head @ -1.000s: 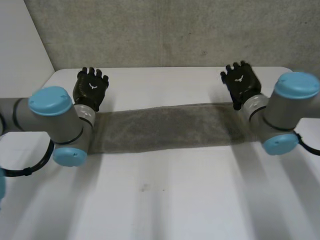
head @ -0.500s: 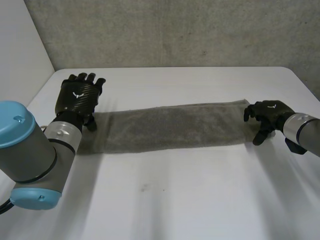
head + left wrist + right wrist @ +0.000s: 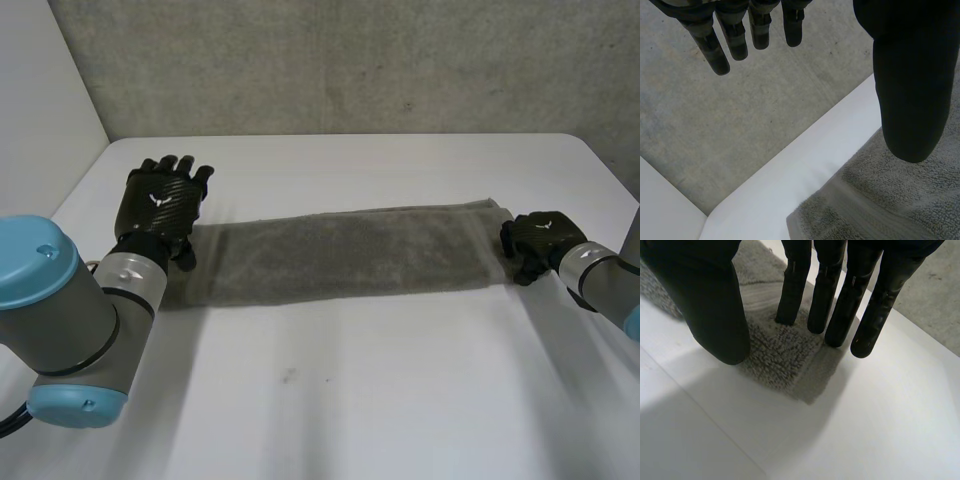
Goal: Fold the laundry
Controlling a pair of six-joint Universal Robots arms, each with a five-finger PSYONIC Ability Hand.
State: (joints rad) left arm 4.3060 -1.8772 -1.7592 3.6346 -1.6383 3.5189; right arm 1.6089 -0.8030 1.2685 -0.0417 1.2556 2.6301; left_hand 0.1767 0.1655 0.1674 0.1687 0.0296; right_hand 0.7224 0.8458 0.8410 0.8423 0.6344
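Where the single grey towel (image 3: 350, 255) lies stretched in a long, narrow strip across the white desk (image 3: 350, 400), it has open room on every side. A band of bare desk runs between its far long edge and the concrete wall (image 3: 350, 60), and a much wider bare stretch spreads out from its near long edge. The strip lies flat, with both long edges fairly straight.

There are two hands, one at each short end of the towel. The left hand (image 3: 158, 205) is at the towel's left end, with its arm (image 3: 70, 300) coming in over the near side of that end. In the left wrist view its fingers (image 3: 735, 35) are straight and spread in the air beyond the towel's far edge, holding nothing. Its thumb (image 3: 910, 75) is over the cloth (image 3: 900, 200), just inside a hemmed corner, though I cannot tell whether it touches.

The right hand (image 3: 540, 240) is at the towel's right end, with bare desk beyond it. In the right wrist view its fingers (image 3: 840, 315) point straight down, well apart from the thumb (image 3: 715, 305) — a half-closed stance, closing on the towel's end. The towel's corner (image 3: 775, 350) lies below the gap between them. Some fingertips are over the cloth just inside its end edge, and the rest are just past that edge, above the desk (image 3: 865, 430).
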